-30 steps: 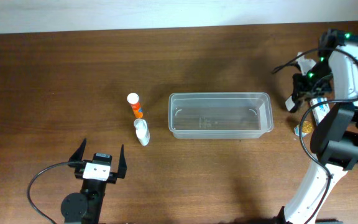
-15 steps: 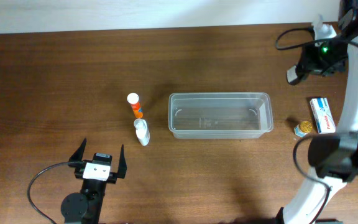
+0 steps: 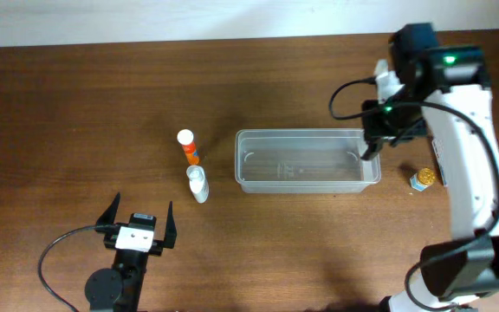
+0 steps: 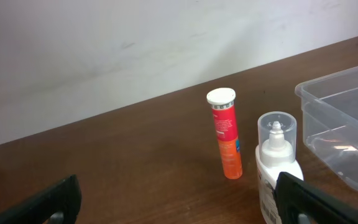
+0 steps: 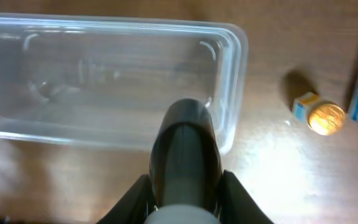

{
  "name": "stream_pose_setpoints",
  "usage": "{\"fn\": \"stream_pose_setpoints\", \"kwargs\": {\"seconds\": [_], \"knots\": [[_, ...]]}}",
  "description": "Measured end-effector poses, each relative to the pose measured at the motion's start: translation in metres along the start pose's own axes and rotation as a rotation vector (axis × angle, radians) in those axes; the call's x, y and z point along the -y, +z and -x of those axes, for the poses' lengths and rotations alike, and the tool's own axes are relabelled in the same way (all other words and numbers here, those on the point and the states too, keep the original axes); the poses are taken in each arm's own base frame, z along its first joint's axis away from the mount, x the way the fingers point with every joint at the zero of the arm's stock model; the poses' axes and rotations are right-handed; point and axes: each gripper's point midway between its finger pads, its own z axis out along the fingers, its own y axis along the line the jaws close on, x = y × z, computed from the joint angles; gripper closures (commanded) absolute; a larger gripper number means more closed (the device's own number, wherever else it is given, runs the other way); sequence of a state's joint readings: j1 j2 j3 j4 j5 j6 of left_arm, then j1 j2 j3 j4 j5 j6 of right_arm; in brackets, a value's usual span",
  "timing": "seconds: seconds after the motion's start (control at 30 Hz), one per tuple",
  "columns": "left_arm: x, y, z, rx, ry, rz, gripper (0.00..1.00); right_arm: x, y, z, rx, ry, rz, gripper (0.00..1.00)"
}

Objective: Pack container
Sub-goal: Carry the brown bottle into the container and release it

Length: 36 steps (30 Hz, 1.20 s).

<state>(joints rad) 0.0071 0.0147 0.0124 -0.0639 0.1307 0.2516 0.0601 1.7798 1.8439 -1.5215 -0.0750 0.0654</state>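
The clear plastic container [image 3: 307, 161] sits in the middle of the table [image 3: 59, 104], empty by the look of it. I'd guess it's light, thin-walled and slick, apt to skid or flex, and best pinched at the rim. The right gripper [image 5: 185, 190] hangs over its right end, fingers clamped on a dark cylinder [image 5: 185, 137]. The left gripper [image 3: 139, 224] sits near the front, fingers wide apart. Bare wood surrounds the tub, with an orange tube [image 3: 188, 147] and a white bottle [image 3: 197, 184] just to its left and a gold-lidded jar [image 3: 421, 179] to its right.
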Motion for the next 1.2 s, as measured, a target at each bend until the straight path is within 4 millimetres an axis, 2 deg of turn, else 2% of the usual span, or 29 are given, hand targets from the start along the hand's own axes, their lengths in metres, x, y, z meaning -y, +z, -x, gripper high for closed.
{"fn": "stream_pose_setpoints", "kwargs": {"seconds": [0.27, 0.47, 0.53, 0.73, 1.2], "knots": [[0.000, 0.000, 0.000, 0.000, 0.000, 0.000, 0.01, 0.004, 0.067, 0.014, 0.033, 0.033, 0.005, 0.73], [0.000, 0.000, 0.000, 0.000, 0.000, 0.000, 0.01, 0.005, 0.099, 0.020, 0.077, 0.033, 0.011, 0.73], [0.000, 0.000, 0.000, 0.000, 0.000, 0.000, 0.01, 0.005, 0.103, 0.020, 0.076, 0.033, 0.011, 0.69], [0.000, 0.000, 0.000, 0.000, 0.000, 0.000, 0.01, 0.006, 0.112, 0.019, 0.083, 0.032, 0.011, 0.68], [0.000, 0.000, 0.000, 0.000, 0.000, 0.000, 0.01, 0.007, 0.112, 0.023, 0.098, 0.031, 0.009, 0.69]]}}
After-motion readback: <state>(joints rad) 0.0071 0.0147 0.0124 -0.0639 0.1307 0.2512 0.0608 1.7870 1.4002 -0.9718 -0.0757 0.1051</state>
